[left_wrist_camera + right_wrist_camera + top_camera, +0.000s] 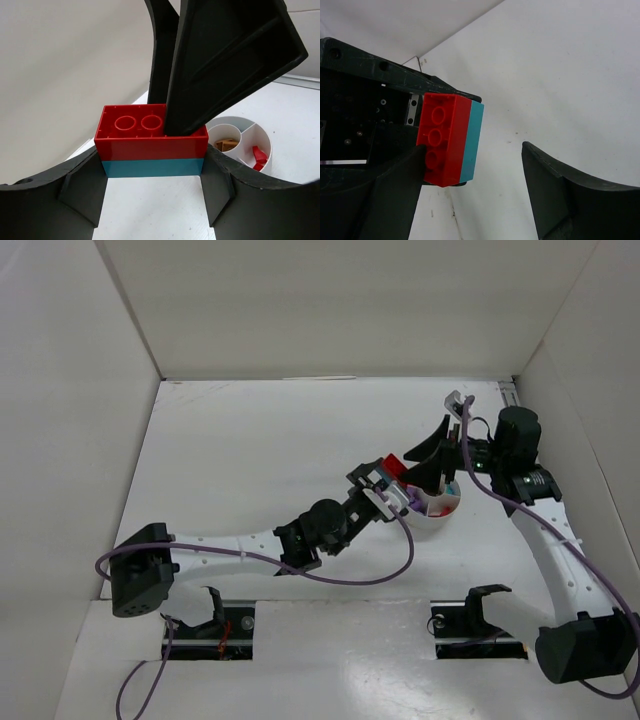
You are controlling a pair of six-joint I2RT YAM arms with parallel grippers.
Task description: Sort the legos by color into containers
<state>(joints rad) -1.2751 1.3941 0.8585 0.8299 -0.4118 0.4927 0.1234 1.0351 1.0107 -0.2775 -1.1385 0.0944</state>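
My left gripper (pixel 152 172) is shut on a stacked pair of legos, a red brick (pixel 150 136) on a teal brick (pixel 152 167), and holds the pair off the table beside the white divided bowl (pixel 263 137). In the top view the red brick (pixel 393 464) sits at the left gripper (pixel 385 483), next to the bowl (pixel 438 508). My right gripper (pixel 475 190) is open; one of its fingers (pixel 385 195) touches the hollow underside of the red brick (pixel 442 140), and the other stands well off the teal brick (pixel 472 140).
The bowl holds a brown piece (pixel 227 145) and a red piece (pixel 258 156) in separate wedges; purple pieces (pixel 415 498) show in another wedge. White walls enclose the table on the left, back and right.
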